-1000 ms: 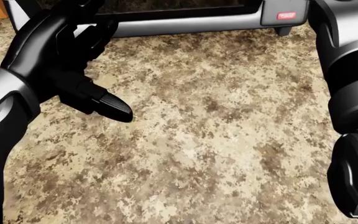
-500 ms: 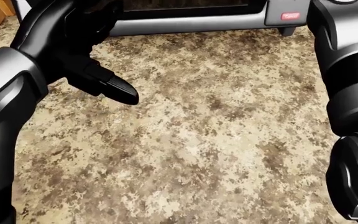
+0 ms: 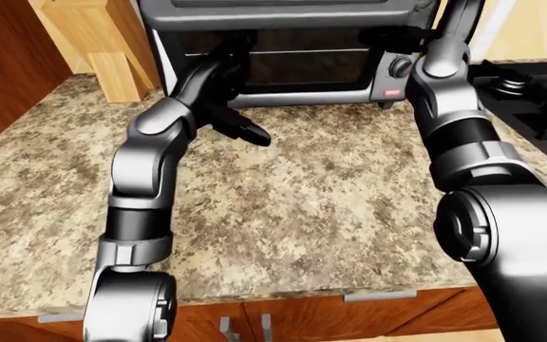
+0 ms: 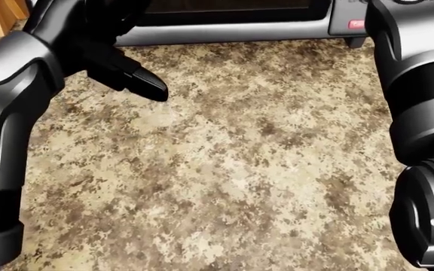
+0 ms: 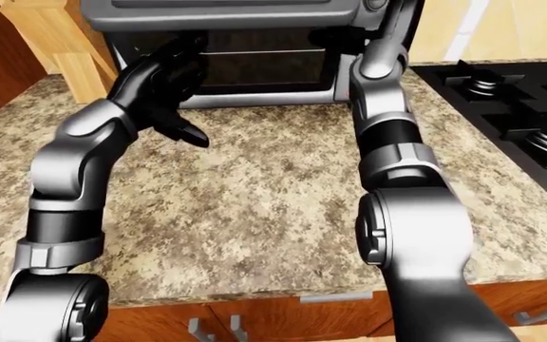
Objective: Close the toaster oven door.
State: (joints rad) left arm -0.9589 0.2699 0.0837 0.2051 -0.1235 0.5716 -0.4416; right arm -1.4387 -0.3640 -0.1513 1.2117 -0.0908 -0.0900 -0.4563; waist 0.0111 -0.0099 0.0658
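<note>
Both arms are raised at the toaster oven [image 3: 283, 50], left hand [image 5: 164, 85] spread open, right hand hidden, door seemingly nearly shut.

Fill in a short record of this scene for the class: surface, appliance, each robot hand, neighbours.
surface: speckled counter
appliance: toaster oven at the top of the view
left robot hand: fingers open, raised before the oven's glass
right robot hand: reaches up beside the oven's knob; fingers out of view
neighbours: wooden block on the left, stove on the right

Speckled granite counter [image 3: 302, 214] over reddish wood cabinets [image 3: 302, 320]; black stove [image 5: 511, 100] at right; pale wooden block [image 3: 93, 43] top left.
</note>
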